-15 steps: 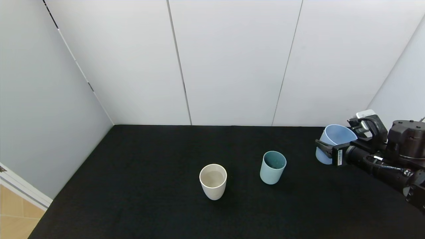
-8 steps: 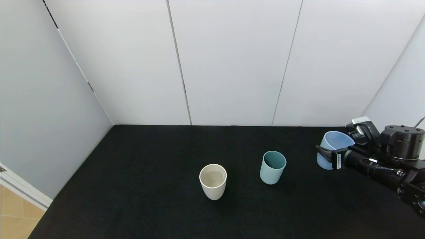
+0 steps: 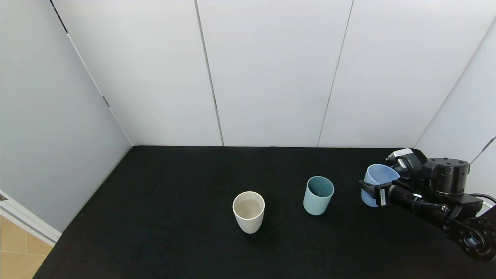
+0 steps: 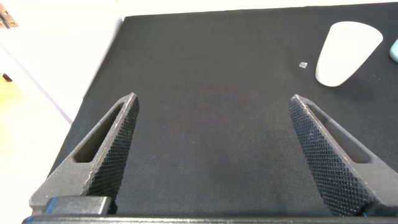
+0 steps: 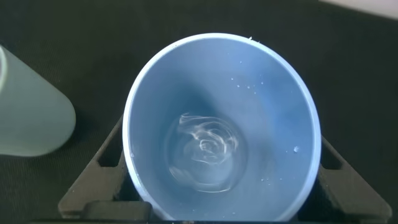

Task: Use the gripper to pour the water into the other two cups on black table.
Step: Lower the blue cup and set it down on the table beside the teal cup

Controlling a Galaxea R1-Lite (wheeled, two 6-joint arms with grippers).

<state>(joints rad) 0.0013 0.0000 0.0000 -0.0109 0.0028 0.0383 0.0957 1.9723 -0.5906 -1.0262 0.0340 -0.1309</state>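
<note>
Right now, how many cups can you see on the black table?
3. The cream-white cup stands near the table's middle, the teal-green cup just to its right, and the periwinkle-blue cup farthest right, held in the right tool. No others are visible.

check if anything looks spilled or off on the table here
No puddle shows on the black table. The cream cup and teal cup stand upright. The right pincer grips the blue cup, with little water left and droplets on its inner wall. A tiny pale speck lies near the cream cup.
</note>
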